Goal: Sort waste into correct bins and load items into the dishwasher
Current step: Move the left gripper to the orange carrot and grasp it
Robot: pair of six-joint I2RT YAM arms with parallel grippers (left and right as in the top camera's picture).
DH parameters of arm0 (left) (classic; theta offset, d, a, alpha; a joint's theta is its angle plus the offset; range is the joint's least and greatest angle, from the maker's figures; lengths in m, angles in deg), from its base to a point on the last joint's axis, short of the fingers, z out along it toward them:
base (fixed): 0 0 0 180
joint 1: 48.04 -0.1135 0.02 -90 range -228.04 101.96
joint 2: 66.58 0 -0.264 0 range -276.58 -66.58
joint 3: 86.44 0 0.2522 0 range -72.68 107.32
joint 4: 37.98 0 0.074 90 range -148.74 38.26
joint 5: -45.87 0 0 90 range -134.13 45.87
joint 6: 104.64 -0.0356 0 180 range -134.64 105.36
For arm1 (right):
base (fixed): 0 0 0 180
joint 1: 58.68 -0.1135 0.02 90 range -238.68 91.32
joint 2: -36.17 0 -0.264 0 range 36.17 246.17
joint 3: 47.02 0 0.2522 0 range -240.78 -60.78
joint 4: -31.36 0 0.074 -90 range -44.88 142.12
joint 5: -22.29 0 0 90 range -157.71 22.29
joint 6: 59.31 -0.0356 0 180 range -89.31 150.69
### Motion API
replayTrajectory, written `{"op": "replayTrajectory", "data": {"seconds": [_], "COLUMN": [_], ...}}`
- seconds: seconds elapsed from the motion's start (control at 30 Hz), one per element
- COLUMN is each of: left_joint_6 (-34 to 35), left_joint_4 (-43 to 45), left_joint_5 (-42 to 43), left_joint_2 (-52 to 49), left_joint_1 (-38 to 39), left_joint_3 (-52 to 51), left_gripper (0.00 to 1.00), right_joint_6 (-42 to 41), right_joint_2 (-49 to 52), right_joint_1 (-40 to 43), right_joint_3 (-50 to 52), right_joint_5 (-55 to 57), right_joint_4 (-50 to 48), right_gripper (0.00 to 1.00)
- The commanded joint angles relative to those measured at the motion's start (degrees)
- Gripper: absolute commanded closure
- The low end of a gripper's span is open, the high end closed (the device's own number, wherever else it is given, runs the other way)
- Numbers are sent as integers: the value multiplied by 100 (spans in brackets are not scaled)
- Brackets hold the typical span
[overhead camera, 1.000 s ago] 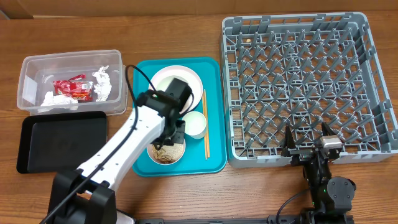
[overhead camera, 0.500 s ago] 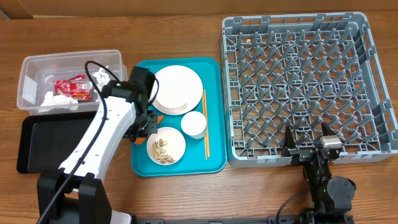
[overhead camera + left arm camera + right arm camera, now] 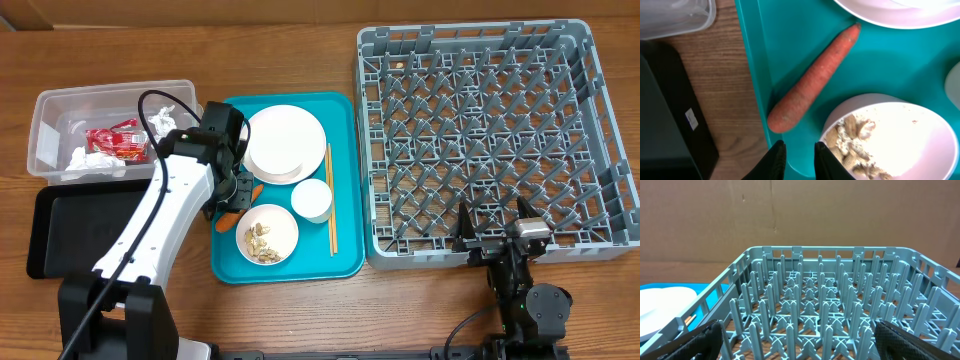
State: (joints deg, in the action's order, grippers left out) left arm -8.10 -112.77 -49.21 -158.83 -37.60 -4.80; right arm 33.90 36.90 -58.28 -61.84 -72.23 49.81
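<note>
Waste sorting is judged in hand: the small orange carrot piece is seen loose on the teal plastic tray, crowded by the round white bowl of nut crumbs; the left fingers, narrowly parted and empty, would need to be widened and lowered astride it; the right fingers are spread wide.

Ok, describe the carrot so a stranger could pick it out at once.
Find the teal tray just left of the big grey dish rack. Along its left edge, between the white plate and the bowl of nut scraps, lies the carrot. It is the only long, tapered, orange thing among round white dishes.
</note>
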Motion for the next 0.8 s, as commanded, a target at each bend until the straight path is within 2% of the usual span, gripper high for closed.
{"op": "replayTrajectory", "data": {"seconds": [0.0, 0.77], "left_joint_6": [-186, -387], "left_joint_4": [190, 1423], "left_joint_5": [-151, -411], "left_joint_2": [63, 63], "left_joint_1": [-28, -33], "left_joint_3": [-313, -1233], "left_gripper": [76, 67], "right_joint_6": [-24, -24], "right_joint_2": [-57, -57], "right_joint_1": [33, 33], "right_joint_3": [61, 61], "right_joint_5": [-7, -7], "right_joint_4": [-26, -26], "right_gripper": [0, 0]}}
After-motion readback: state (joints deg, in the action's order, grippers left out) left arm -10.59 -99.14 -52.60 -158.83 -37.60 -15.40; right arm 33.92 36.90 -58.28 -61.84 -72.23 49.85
